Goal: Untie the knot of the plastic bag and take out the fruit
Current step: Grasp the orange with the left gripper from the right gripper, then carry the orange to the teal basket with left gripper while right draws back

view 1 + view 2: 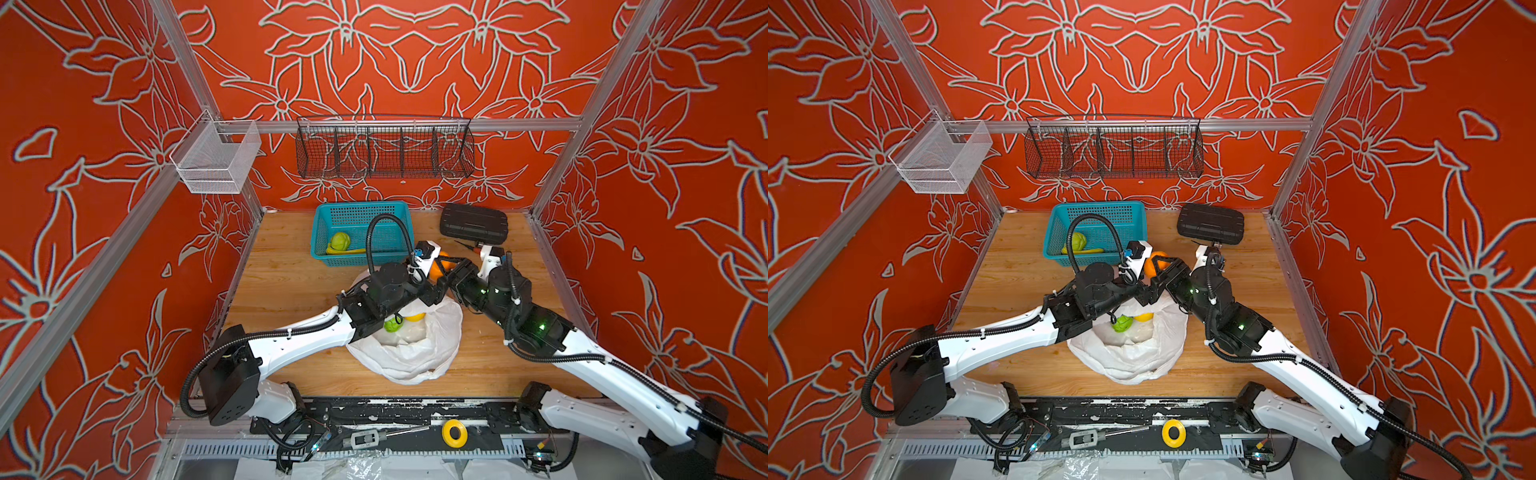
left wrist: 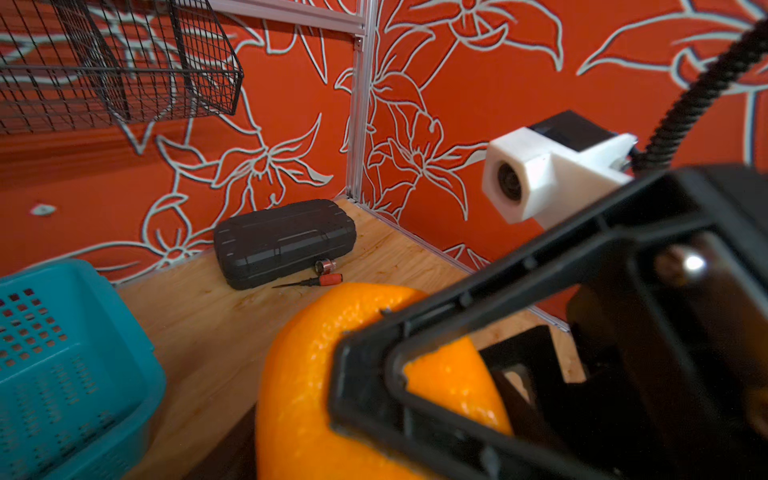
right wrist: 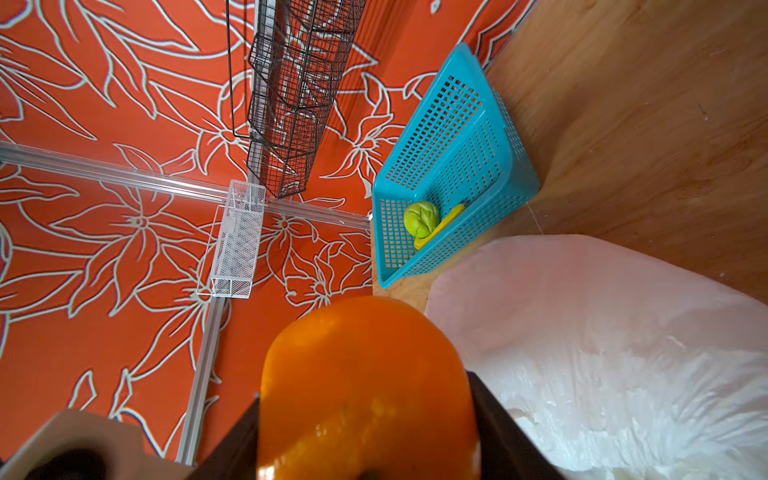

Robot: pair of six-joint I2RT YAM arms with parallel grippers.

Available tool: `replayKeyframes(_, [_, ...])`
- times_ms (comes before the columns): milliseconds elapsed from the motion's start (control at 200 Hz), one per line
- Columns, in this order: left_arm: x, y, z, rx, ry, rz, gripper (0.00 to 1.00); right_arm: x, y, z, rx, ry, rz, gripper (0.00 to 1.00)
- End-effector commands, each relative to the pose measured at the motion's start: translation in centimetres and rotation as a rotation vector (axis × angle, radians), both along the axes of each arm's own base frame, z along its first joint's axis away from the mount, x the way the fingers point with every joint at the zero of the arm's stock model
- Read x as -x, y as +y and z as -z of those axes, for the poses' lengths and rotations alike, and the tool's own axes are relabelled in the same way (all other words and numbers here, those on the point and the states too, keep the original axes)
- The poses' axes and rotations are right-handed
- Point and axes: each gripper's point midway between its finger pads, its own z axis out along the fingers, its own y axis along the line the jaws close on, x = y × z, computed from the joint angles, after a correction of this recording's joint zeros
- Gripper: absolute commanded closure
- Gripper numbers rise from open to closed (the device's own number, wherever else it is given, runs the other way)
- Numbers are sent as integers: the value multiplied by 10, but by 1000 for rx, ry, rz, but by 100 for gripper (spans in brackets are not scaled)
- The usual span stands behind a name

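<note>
An orange [image 1: 441,269] [image 1: 1152,266] hangs above the table between the teal basket and the plastic bag [image 1: 415,357] [image 1: 1133,357]. My right gripper [image 1: 444,266] [image 3: 365,436] is shut on it, a dark finger on each side in the right wrist view. My left gripper [image 1: 432,276] meets it from the other side. In the left wrist view the orange [image 2: 299,374] fills its jaws, with a dark finger against its side. The bag lies open on the table, and no knot shows. Inside lie a bumpy green fruit [image 1: 391,325] and a yellow one [image 1: 414,316].
The teal basket [image 1: 361,216] at the back holds a pale green fruit [image 1: 340,241] and a banana [image 1: 347,250]. A black case [image 1: 473,224] and a small screwdriver [image 2: 316,281] lie at the back right. A black wire basket [image 1: 384,151] and a white mesh basket [image 1: 216,160] hang above.
</note>
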Motion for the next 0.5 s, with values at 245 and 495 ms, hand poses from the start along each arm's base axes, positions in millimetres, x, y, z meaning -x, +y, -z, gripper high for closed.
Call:
replayKeyframes(245, [4,-14,-24,57,26,53,47,10,-8,-4,-41,-7,-5,37])
replayKeyframes(495, [-9,-5,-25,32,106,-41,52,18,-23,-22,-2,-99,8,11])
